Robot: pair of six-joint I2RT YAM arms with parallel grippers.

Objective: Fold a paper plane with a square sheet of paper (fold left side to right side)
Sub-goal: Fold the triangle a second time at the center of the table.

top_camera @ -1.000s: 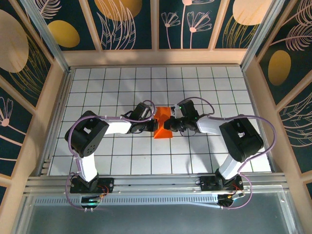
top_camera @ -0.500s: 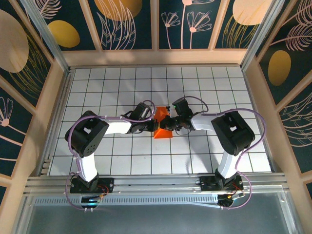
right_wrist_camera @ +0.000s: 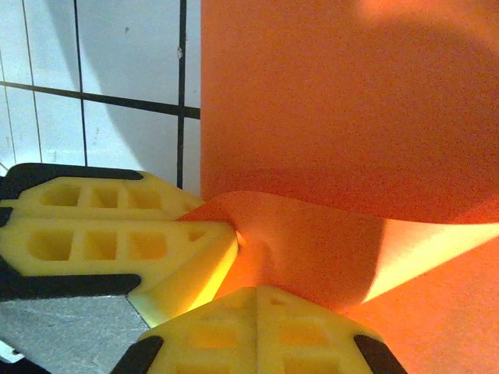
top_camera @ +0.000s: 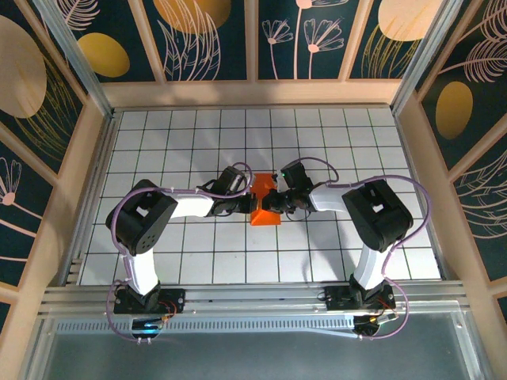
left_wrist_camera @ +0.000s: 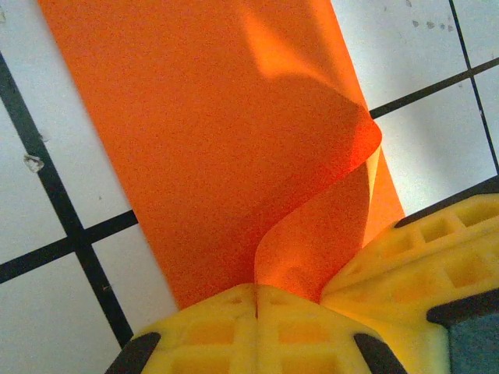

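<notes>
I hold the left gripper point(left_wrist_camera: 256, 292) and right gripper point(right_wrist_camera: 257, 292) pinched side by side on the square sheet of paper point(left_wrist_camera: 210, 140), lifting its curled edge so it can fold across.

Black-and-white arms point(top_camera: 190, 207) trail purple cables point(top_camera: 432, 215) and carry yellow, latticed fingers point(left_wrist_camera: 195, 327).

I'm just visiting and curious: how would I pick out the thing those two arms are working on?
Look at the white gridded table, at its middle, where the left gripper and the right gripper meet. Pinched by both is the square sheet of paper. It is the one bright orange thing on the grid, thin, with one part curled up.
</notes>
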